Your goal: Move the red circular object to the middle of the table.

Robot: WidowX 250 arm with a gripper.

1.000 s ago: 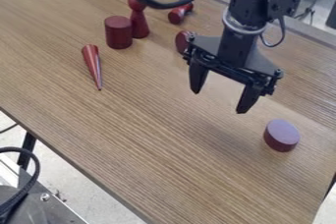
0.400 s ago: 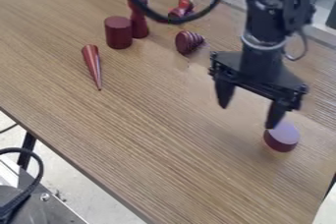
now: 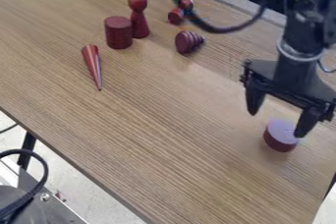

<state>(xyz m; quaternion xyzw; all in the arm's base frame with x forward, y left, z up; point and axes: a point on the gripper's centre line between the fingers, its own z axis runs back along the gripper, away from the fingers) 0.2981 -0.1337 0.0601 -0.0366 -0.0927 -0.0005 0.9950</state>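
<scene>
My gripper (image 3: pixel 276 126) hangs at the right of the camera view, open, with its two fingers spread apart and pointing down. The red circular object (image 3: pixel 280 136), a short dark red disc with a pale lilac-looking top, rests on the wooden table (image 3: pixel 164 134) near its right side. It appears below and between the fingers, with the right fingertip overlapping the top's right edge in the view. I cannot tell whether they touch.
Toward the back left stand a dark red cylinder (image 3: pixel 119 33) and a knobbed red figure (image 3: pixel 138 16). A red cone (image 3: pixel 93 66) lies left of centre. Farther back lie a ridged red piece (image 3: pixel 189 42) and a dumbbell-like red piece (image 3: pixel 177 14). A black cable hangs above.
The gripper has moved right and somewhat down in the view, from left of the disc to over it, still open. The disc and the other red pieces have stayed put.
</scene>
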